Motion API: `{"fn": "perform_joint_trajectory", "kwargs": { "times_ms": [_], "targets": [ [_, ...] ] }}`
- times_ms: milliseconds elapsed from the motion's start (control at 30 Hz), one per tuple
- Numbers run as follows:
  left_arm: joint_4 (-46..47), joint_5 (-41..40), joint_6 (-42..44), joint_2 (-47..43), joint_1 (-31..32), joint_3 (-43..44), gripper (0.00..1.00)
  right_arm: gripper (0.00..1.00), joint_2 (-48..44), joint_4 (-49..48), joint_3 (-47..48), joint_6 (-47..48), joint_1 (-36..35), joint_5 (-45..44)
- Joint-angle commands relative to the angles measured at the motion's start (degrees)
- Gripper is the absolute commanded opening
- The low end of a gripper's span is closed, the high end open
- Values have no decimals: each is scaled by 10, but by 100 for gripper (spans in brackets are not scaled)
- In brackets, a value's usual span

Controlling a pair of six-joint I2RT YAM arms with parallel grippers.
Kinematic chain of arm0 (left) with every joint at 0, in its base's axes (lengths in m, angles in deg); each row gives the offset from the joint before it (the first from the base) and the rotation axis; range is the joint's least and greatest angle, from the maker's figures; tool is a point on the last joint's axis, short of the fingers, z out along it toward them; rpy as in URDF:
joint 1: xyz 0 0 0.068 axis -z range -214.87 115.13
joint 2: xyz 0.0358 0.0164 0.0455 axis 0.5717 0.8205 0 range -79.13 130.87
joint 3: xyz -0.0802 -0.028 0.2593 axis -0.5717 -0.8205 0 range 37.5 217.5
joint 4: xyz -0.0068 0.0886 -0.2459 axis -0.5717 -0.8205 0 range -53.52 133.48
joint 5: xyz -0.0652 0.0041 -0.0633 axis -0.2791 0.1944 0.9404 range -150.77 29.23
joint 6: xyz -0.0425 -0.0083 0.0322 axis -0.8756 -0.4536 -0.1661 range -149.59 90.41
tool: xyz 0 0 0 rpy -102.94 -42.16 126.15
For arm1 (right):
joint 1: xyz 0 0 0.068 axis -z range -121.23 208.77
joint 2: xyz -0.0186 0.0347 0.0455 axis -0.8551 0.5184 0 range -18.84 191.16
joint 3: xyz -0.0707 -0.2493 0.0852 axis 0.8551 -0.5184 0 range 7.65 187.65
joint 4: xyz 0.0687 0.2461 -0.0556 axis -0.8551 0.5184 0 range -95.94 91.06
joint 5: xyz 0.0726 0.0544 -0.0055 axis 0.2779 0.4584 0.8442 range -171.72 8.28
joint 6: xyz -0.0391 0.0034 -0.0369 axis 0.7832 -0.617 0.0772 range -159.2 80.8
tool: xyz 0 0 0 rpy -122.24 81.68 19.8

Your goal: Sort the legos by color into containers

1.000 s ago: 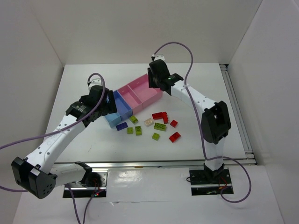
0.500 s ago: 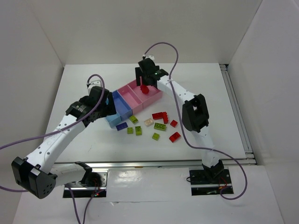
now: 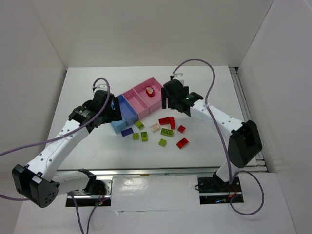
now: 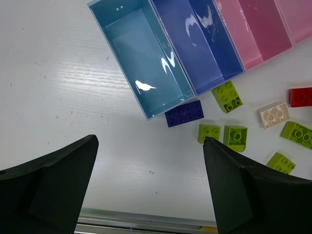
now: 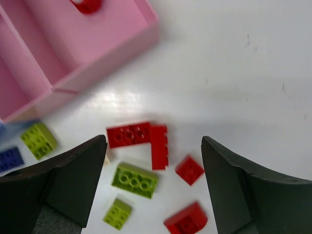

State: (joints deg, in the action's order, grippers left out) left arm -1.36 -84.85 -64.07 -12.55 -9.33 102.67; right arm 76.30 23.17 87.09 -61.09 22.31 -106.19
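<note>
– red brick (image 3: 150, 90) sits in the pink tray (image 5: 112, 46) toward the desk's far edge. finished?
– hardly. the other legos (image 3: 167, 132) lie loose mid-desk, unsorted. right gripper (image 5: 152, 141) and left gripper (image 4: 150, 141) both gape, holding nothing.

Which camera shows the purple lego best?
The left wrist view: the purple lego lies whole, studs clear, beside the light blue tray. Top view shows it tiny; right wrist catches only its cut-off end.

A small red plastic studded brick (image 3: 150, 91) lies inside the farthest pink rectangular plastic tray (image 3: 158, 87), with loose red and lime bricks (image 3: 167, 132) scattered nearby.
</note>
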Motion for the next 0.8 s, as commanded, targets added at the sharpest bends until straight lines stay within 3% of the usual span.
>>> {"fn": "perform_joint_trajectory", "kwargs": {
  "times_ms": [0, 233, 467, 567, 667, 767],
  "targets": [
    [16, 7, 19, -4, -2, 13, 100, 85, -23, -1, -91, -39, -1, 19],
    [16, 12, 19, 1, -2, 13, 100, 86, -22, -26, -173, -8, -1, 69],
    [16, 29, 19, -9, -2, 13, 100, 82, 33, -59, -160, 29, -1, 62],
    [16, 39, 13, -9, -2, 8, 100, 69, 51, -73, -160, 29, -1, 57],
    [16, 39, 13, -15, -2, 0, 100, 61, 58, -88, -160, 24, -1, 50],
    [16, 39, 13, -9, -2, 0, 100, 61, 58, -113, -165, 24, -1, 50]
  ]
}}
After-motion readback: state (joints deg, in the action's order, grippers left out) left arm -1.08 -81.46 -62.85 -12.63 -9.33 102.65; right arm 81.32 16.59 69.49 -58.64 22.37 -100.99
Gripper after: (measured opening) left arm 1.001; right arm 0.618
